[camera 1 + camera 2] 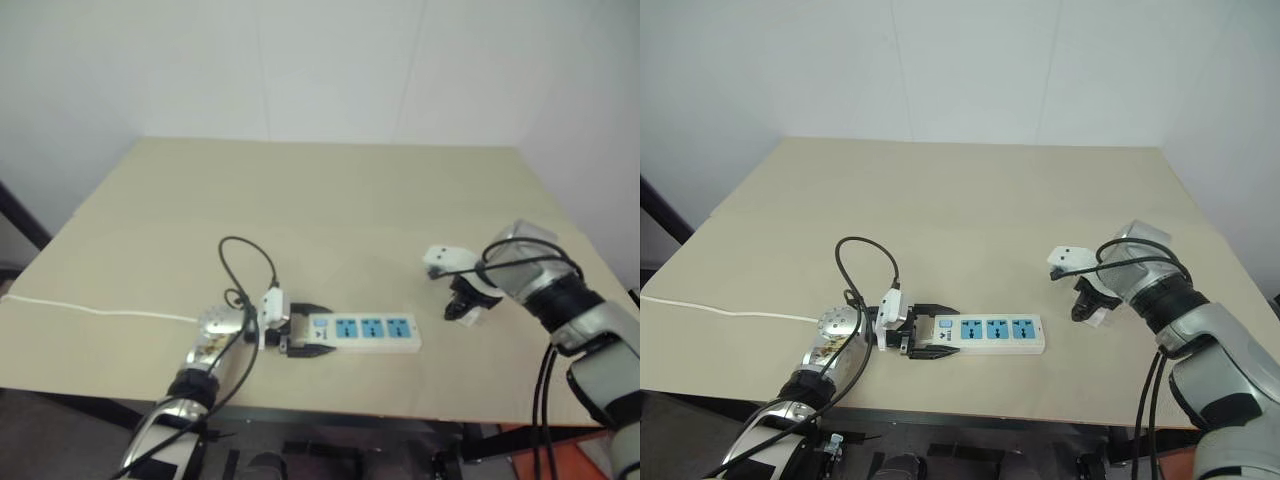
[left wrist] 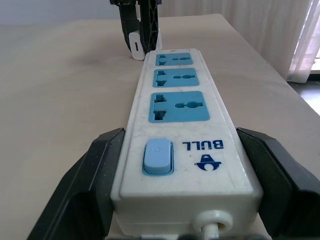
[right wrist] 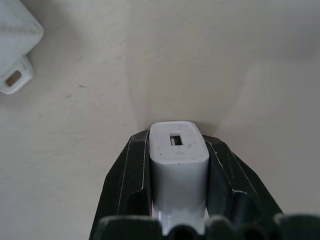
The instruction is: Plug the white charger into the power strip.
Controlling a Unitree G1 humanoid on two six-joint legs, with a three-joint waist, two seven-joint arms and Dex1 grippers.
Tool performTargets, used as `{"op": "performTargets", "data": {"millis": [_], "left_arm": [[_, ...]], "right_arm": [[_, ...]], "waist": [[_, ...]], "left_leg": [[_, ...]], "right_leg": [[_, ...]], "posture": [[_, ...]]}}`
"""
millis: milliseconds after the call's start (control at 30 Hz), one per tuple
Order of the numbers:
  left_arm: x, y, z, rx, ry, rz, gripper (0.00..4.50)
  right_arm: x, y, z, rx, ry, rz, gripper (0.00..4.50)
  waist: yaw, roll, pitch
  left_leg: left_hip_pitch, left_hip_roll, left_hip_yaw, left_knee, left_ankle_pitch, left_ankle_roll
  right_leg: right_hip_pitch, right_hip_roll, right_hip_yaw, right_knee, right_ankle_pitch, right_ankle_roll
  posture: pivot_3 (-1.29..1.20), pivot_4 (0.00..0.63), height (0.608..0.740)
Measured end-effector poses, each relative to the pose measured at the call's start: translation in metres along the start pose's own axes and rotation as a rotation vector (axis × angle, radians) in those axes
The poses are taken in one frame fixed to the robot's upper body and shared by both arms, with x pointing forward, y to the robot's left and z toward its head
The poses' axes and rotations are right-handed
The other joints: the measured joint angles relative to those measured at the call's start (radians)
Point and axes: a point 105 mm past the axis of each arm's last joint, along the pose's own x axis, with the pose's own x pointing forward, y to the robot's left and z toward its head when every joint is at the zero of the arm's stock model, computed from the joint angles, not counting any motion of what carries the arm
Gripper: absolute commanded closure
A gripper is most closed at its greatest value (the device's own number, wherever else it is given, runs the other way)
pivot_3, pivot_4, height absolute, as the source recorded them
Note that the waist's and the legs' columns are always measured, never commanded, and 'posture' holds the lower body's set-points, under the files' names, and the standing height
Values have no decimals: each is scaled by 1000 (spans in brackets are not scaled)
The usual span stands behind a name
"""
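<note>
The right gripper (image 3: 175,175) has its fingers clamped tight on the white charger (image 3: 179,157) near the table's (image 1: 330,190) right edge. The power strip (image 1: 365,332) lies along the front edge — the left gripper (image 2: 175,195) straddles its switch end, fingers touching both sides.

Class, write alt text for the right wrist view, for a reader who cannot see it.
The right tool, two black fingers, is shut on the white charger, whose USB port faces the camera, with the beige table beyond it. A white boxy part with a slotted tab sits at one corner.
</note>
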Motion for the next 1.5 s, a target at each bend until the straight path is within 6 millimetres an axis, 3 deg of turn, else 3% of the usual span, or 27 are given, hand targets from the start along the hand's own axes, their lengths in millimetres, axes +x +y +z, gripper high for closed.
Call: {"op": "performTargets", "data": {"millis": [67, 167, 300, 367, 467, 567, 833, 933, 1000, 1267, 1500], "left_arm": [[-1, 0, 0, 0, 1, 3, 1230], [-2, -1, 0, -5, 3, 5, 1230], [0, -3, 1, -4, 3, -7, 1230], [0, -5, 0, -11, 3, -24, 1230], [-3, -6, 1, -23, 4, -44, 1230], [-2, -10, 1, -29, 2, -75, 1230], [-2, -11, 1, -22, 8, -87, 1230], [-3, -11, 1, -19, 12, -86, 1230], [-3, -11, 1, -19, 12, -84, 1230], [-3, -11, 1, -20, 15, -83, 1230], [-3, -11, 0, -23, 17, -83, 1230]], "right_arm": [[-4, -7, 5, 13, -105, -55, 3378], [-26, -14, 34, 22, -429, -128, 3378], [-72, 7, 71, -15, -921, -114, 3378], [-74, 22, 74, -21, -1051, -84, 3378], [-58, 44, 78, 38, -1159, 17, 3378], [-56, 63, 85, 34, -1245, 130, 3378], [-63, 90, 97, -13, -1372, 280, 3378], [-40, 122, 102, -85, -1387, 344, 3378], [-29, 130, 103, -110, -1377, 353, 3378], [-14, 138, 107, -151, -1398, 321, 3378], [-15, 137, 106, -168, -1402, 304, 3378]], "waist": [[-2, 0, 0], [-4, 0, 0], [-1, 0, 0], [2, -1, 0], [-3, -1, 0], [-6, 0, 0], [-6, 0, 0], [-8, -1, 0], [-8, -1, 0], [-8, -1, 0], [-7, -1, 0]], "left_leg": [[1, 0, 0, 0, 0, 0], [1, 0, 0, -1, 0, 0], [1, 0, -1, -1, 0, 0], [1, 0, -2, -1, 0, 0], [3, 0, -1, -1, 0, 0], [4, 0, -1, -1, 0, 0], [4, 0, -1, -1, 0, 0], [5, 1, -1, -2, 0, 0], [5, 1, -1, -1, 0, 0], [5, 1, -1, -1, 0, 0], [5, 1, -1, -1, 0, 0]], "right_leg": [[1, 0, 0, 0, 0, 0], [0, 0, 0, 1, 0, 0], [2, 0, 0, 0, 0, 0], [3, 0, -1, 0, 0, 0], [3, 0, 0, 2, 0, 0], [3, 1, 1, 2, 0, 0], [3, 1, 0, 2, 0, 0], [4, 2, 1, 2, -3, 4], [4, 1, 1, 2, -3, 4], [4, 1, 1, 2, -3, 4], [4, 1, 1, 2, -3, 4]], "posture": [[0, 150, 740], [0, 150, 740], [0, 150, 740], [0, 150, 740], [0, 150, 740], [0, 150, 740], [0, 150, 740], [0, 150, 740], [0, 150, 740], [0, 150, 740], [0, 150, 740]]}}
